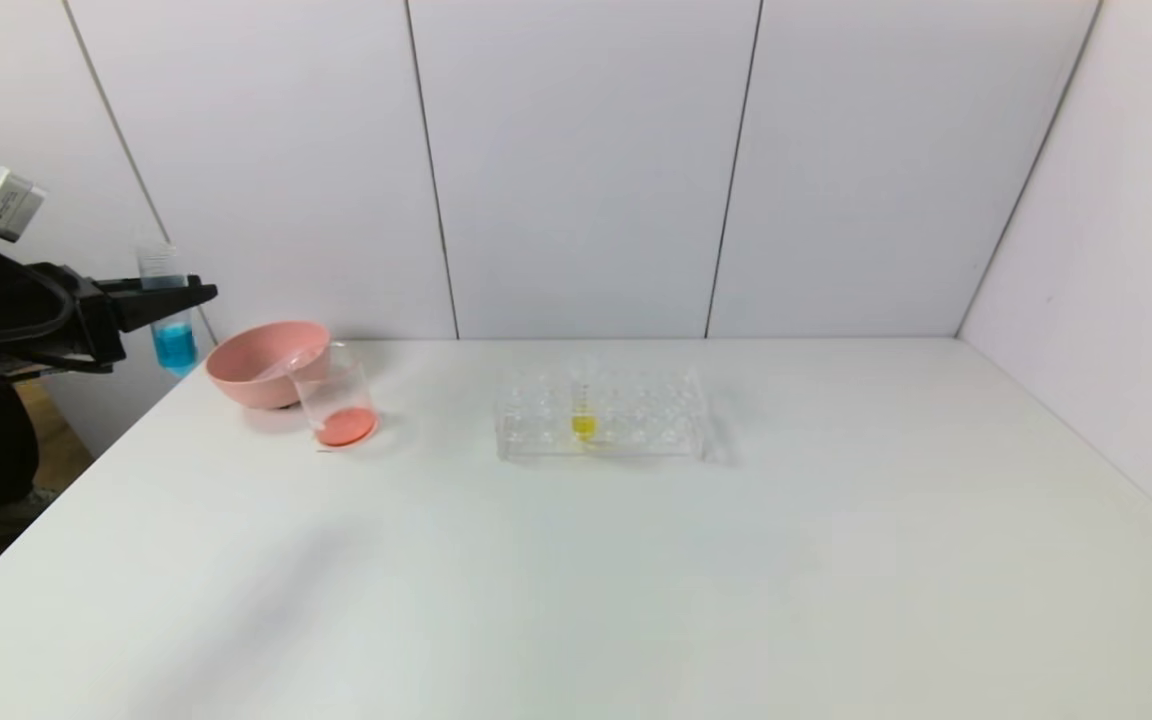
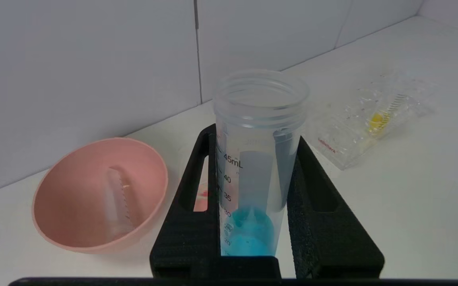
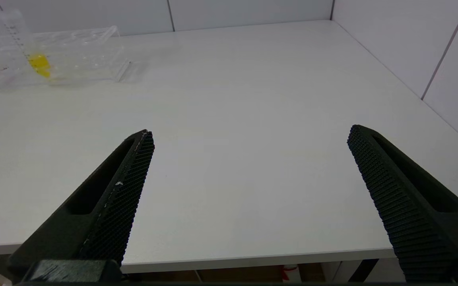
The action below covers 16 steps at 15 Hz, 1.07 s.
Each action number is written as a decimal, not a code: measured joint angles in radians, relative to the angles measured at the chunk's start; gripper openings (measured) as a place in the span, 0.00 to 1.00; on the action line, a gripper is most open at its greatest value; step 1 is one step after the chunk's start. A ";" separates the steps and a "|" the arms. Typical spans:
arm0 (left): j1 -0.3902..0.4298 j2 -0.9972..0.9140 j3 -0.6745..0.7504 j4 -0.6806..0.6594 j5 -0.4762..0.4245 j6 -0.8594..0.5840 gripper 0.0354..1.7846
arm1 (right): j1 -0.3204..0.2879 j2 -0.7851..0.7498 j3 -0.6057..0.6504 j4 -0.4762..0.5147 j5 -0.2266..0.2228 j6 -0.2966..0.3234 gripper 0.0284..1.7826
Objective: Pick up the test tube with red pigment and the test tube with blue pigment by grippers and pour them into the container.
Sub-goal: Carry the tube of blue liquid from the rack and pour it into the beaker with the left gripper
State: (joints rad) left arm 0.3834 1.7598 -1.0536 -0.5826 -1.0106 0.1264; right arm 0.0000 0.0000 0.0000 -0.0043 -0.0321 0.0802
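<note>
My left gripper (image 1: 198,293) hangs at the far left, off the table's left edge and above it, shut on the test tube with blue pigment (image 1: 174,340). The tube stands upright between the black fingers (image 2: 191,206), with sky-blue liquid in its lower part (image 2: 251,234) and its mouth open. The container (image 1: 336,398), a clear beaker with orange-red liquid at its bottom, stands on the table just right of the gripper. No tube holding red pigment is in view. My right gripper (image 3: 251,131) is open over the table's near edge, with nothing between its fingers.
A pink bowl (image 1: 258,360) sits just behind the beaker, with an empty clear tube (image 2: 118,198) lying in it. A clear rack (image 1: 601,415) at mid-table holds a tube with yellow liquid (image 1: 583,425). The white table (image 1: 636,580) meets walls at the back and right.
</note>
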 joint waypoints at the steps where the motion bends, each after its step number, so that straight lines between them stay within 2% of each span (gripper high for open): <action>1: -0.002 0.046 -0.054 0.001 -0.004 0.000 0.26 | 0.000 0.000 0.000 0.000 0.000 0.000 1.00; 3: -0.019 0.130 -0.173 0.030 -0.009 0.000 0.26 | 0.000 0.000 0.000 0.000 0.000 0.000 1.00; 6: -0.063 0.213 -0.357 0.189 -0.001 0.043 0.26 | 0.000 0.000 0.000 0.000 0.000 0.000 1.00; 10: -0.115 0.299 -0.607 0.588 0.060 0.317 0.26 | 0.000 0.000 0.000 0.000 0.000 0.000 1.00; 13: -0.148 0.359 -0.779 0.888 0.164 0.502 0.26 | 0.000 0.000 0.000 0.000 0.000 0.000 1.00; 16: -0.183 0.414 -0.892 1.060 0.268 0.611 0.26 | 0.000 0.000 0.000 0.000 0.000 0.000 1.00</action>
State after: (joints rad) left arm 0.2006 2.1740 -1.9453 0.4777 -0.7423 0.7370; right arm 0.0000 0.0000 0.0000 -0.0038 -0.0321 0.0802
